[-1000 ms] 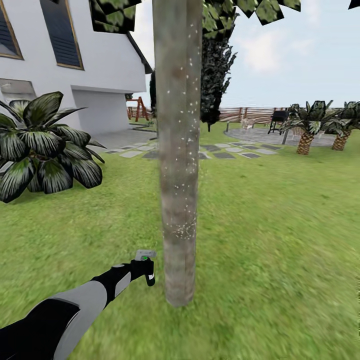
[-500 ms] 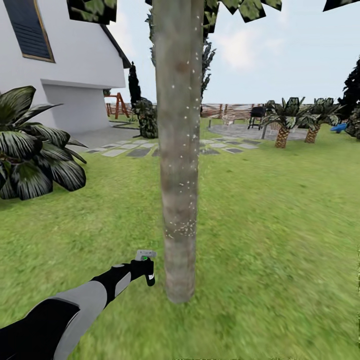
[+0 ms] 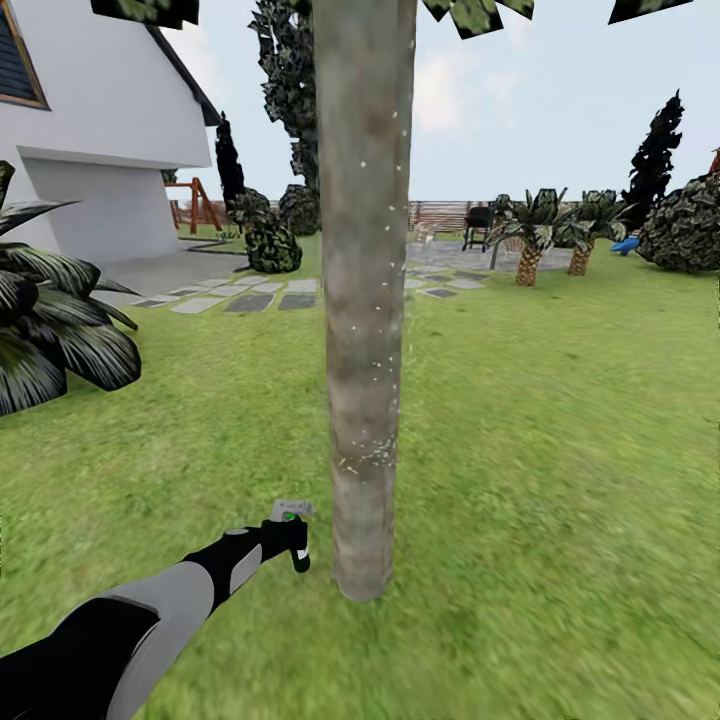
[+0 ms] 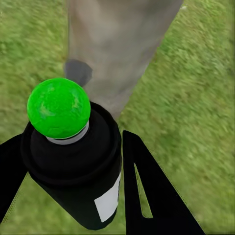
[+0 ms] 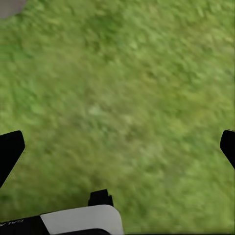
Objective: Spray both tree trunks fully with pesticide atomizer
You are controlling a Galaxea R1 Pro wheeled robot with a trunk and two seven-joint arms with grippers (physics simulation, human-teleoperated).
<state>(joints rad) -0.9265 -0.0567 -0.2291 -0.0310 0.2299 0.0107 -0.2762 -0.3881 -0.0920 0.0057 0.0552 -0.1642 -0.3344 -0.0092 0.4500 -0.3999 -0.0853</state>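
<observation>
Grey-brown tree trunk (image 3: 365, 300) upright mid-frame in head view, rooted in grass lawn (image 3: 560, 480), white pesticide specks (image 3: 368, 455) dotted up the bark. Left gripper (image 3: 293, 545) low, just left of trunk base, close but apart, clamped on pesticide atomizer (image 3: 291, 511) with grey head and green dot up top. Left arm (image 3: 130, 620) black and grey, reaching in from lower left corner. White house (image 3: 90, 130) far left of trunk, dark broad-leaf plant (image 3: 50, 330) in front of it. Stepping stones (image 3: 240, 298) behind trunk, wooden fence (image 3: 440, 212) and two small palms (image 3: 550, 235) further right.

Left wrist view: atomizer (image 4: 73, 161) black body, green ball cap, white label, wedged between black fingers (image 4: 152, 196) closed against it. Trunk (image 4: 117, 44) right ahead of nozzle, grass around.

Right wrist view: blurred grass (image 5: 122, 98), right gripper (image 5: 117, 149) spread wide, fingertips (image 5: 10, 149) at frame edges, nothing held.
</observation>
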